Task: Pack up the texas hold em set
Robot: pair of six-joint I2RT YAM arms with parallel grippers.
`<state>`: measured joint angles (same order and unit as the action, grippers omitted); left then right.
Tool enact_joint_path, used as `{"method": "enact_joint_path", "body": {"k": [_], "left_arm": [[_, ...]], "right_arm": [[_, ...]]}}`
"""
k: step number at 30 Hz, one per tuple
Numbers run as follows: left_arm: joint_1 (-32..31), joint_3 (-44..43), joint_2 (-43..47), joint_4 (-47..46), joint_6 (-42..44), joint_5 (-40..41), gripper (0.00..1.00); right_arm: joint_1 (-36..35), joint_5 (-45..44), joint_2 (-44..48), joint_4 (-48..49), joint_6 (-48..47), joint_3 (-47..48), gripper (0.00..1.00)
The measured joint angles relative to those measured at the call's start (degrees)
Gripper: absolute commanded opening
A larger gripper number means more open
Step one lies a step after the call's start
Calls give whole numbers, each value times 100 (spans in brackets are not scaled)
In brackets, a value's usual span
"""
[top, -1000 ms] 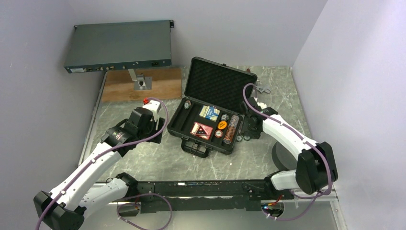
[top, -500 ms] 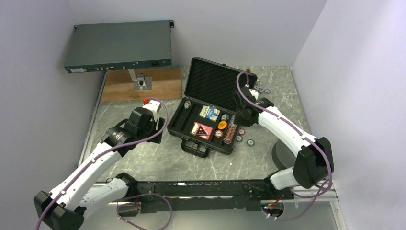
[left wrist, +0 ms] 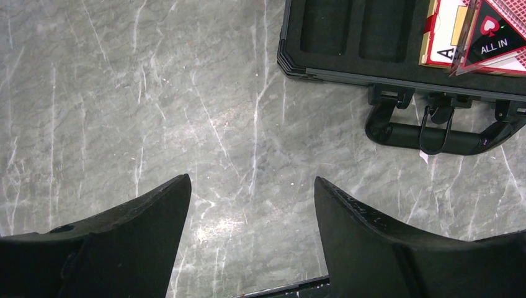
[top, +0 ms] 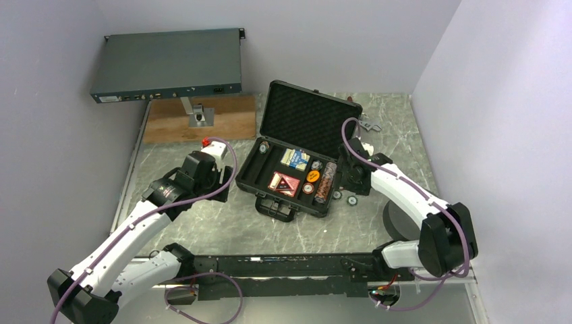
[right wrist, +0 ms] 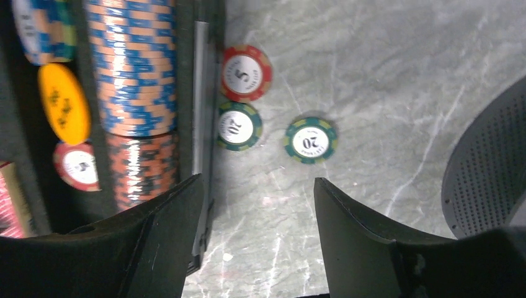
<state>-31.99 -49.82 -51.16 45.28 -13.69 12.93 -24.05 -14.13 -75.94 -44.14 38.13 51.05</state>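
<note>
While the right pincer hangs with its jaws apart and nothing between them, three loose chips lie flat on the counter just ahead of it. A red five chip and a green twenty chip lie hard by the outer wall of the case, and a second green twenty lies a little further out. Inside that wall a chip row stands on edge, with the orange disc beyond it. Each loose chip looks light, stiff and smooth (likely to skate on the polished stone), so the rim seems the place to pinch, jaws straddling it from above. The two at the wall leave little room on that side. The left pincer, likewise spread and empty, hovers over bare counter near the case's handle. The case sits mid-counter with its lid raised.
</note>
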Motion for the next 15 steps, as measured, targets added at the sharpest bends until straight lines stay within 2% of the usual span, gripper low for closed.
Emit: {"method": "enact_joint_path", "body": {"k": [3, 5, 6, 7, 8, 15], "left_arm": [[0, 0, 0, -2, 57, -4, 89], [0, 0, 0, 0, 98, -11, 96], [0, 0, 0, -2, 105, -22, 99], [0, 0, 0, -2, 111, -31, 99], [0, 0, 2, -4, 122, -57, 100], [0, 0, 13, -39, 186, -114, 100]], "right_arm": [[-2, 136, 103, 225, -227, 114, 72], [-4, 216, 177, 321, -376, 238, 78], [-4, 273, 219, 393, -466, 326, 85], [-4, 295, 247, 444, -522, 389, 96], [-4, 387, 284, 544, -623, 483, 99], [-9, 647, 396, 922, -931, 688, 100]]}}
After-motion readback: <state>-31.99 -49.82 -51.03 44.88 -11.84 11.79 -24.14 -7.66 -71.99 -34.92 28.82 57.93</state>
